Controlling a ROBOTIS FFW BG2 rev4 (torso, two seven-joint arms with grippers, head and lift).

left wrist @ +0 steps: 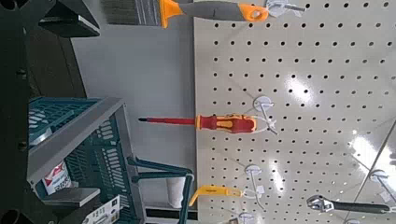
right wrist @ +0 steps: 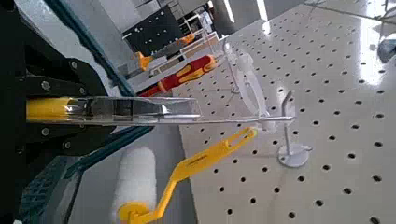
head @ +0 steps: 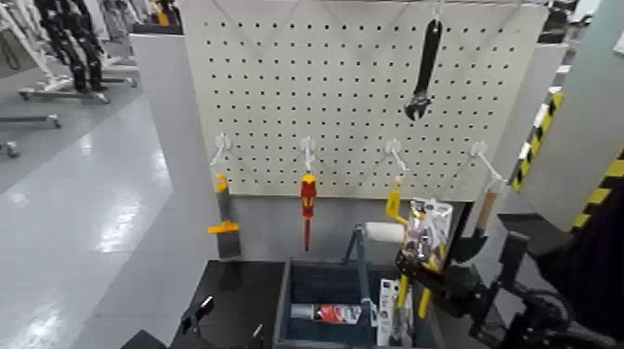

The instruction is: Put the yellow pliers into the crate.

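My right gripper (head: 415, 271) is shut on the yellow pliers (head: 420, 243) and holds them upright on their printed card, just above the right end of the crate (head: 297, 290). The yellow handles point down toward the crate. In the right wrist view the gripper (right wrist: 93, 110) clamps one yellow handle, and the pliers' card (right wrist: 201, 114) shows edge-on, reaching toward a pegboard hook (right wrist: 288, 131). The crate is dark blue-grey with a tall handle bar (head: 358, 258). My left gripper (head: 198, 314) is parked low at the crate's left.
On the white pegboard (head: 353, 102) hang a black wrench (head: 424, 70), an orange-and-grey brush (head: 223, 218), a red screwdriver (head: 307, 206), and a yellow-handled paint roller (head: 392, 218) right behind the pliers. Packaged items (head: 325, 314) lie in the crate. Hazard-striped panels (head: 594, 200) stand at the right.
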